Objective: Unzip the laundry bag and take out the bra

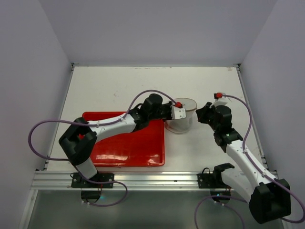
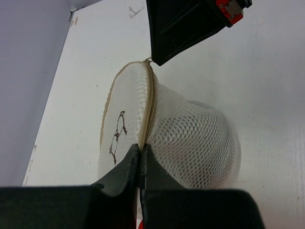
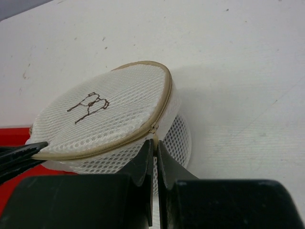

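Just right of the red tray point(image 1: 128, 148), the left gripper point(image 2: 139, 149) is pinched shut on the rim of the zipped laundry bag point(image 2: 190, 138), which rests on the white table point(image 1: 119, 86), while the right gripper point(image 3: 155, 144) is clamped tight on its zip pull point(image 3: 155, 135) at the opposite side

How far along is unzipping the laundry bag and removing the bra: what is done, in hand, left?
Done: the left gripper pinches the laundry bag at its rim, and the right gripper pinches the zip pull. In hand: opening the zip, which looks closed where visible. Left: unzip it and take out the bra, not visible through the mesh.
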Robot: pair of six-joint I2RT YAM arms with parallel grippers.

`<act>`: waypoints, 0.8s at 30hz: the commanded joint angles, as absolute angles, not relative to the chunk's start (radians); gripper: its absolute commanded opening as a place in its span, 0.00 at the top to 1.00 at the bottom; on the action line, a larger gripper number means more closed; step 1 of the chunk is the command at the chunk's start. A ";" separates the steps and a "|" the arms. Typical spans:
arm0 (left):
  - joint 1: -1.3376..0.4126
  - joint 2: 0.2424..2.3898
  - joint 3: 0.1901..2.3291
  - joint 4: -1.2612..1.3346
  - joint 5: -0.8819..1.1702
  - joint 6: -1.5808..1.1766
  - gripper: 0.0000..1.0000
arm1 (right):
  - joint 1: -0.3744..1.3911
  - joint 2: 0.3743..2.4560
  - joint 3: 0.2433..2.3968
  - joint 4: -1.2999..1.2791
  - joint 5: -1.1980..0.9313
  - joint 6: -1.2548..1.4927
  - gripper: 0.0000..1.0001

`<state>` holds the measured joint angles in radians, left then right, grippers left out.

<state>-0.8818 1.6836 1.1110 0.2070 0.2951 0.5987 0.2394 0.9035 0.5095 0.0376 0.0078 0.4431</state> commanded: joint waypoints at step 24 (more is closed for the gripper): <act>-0.816 1.778 1.350 0.272 0.183 0.131 0.20 | 0.226 0.796 0.471 0.110 -0.129 0.509 1.00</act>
